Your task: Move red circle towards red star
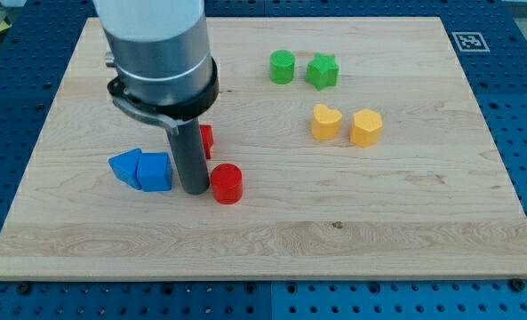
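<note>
The red circle (227,184) lies on the wooden board, left of centre. My tip (193,190) stands just to its left, close to it or touching it; I cannot tell which. The red star (206,140) is mostly hidden behind the rod, just above and to the left of the red circle; only its right edge shows. The arm's grey body covers the view's upper left.
Two blue blocks (125,165) (155,172) sit together just left of my tip. A green circle (282,67) and green star (321,71) are at the top centre. Two yellow blocks (326,122) (365,127) lie below them. The board's edge (263,271) runs along the view's bottom.
</note>
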You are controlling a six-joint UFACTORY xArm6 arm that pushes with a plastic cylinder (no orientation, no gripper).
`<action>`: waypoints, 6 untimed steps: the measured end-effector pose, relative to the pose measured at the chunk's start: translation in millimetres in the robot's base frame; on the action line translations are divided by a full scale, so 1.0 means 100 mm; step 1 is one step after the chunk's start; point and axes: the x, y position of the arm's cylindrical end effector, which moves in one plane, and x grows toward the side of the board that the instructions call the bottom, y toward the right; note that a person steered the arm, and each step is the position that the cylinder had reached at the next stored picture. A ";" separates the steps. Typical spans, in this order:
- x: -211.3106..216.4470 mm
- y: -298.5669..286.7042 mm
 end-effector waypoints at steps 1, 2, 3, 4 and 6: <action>0.21 0.09; 0.32 0.24; 0.32 0.38; 0.31 0.39; -0.01 0.39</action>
